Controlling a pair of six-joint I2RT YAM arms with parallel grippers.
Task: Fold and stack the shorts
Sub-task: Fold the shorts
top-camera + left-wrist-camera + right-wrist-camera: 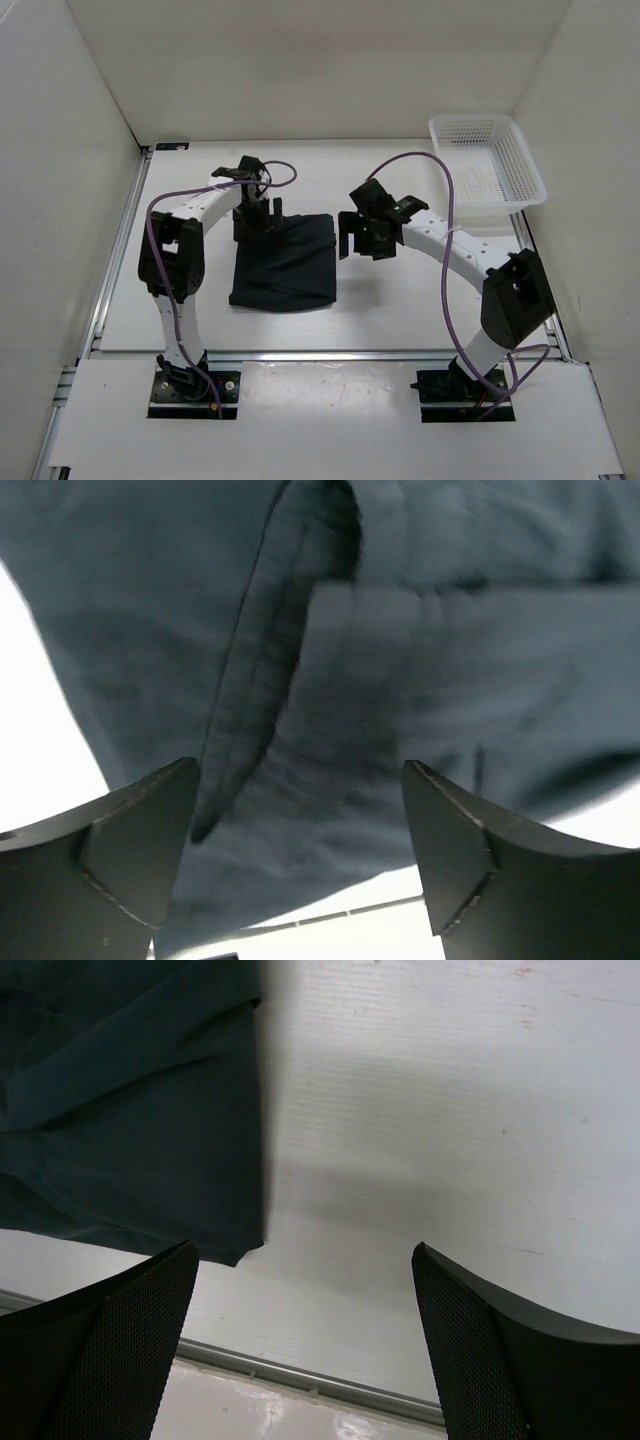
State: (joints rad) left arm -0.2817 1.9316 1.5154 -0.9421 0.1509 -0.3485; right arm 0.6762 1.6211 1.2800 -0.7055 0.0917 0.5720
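1. White bench [400,300]: carries every item listed.
2. Dark navy shorts [283,265]: lying left of centre as a rough rectangle with layers doubled over. A seamed edge shows in the left wrist view. Folding judged largely done; the near edge is uneven.
3. Robot's right gripper [358,240]: just right of the shorts, over bare bench, fingers spread and holding nothing.
4. Robot's left gripper [256,222]: above the far left corner of the shorts, fingers apart, cloth beneath but not pinched.
5. White mesh basket [500,204]: far right corner, well apart from the shorts.

Outstanding, by judgement: a tidying or final fold, then stacking.
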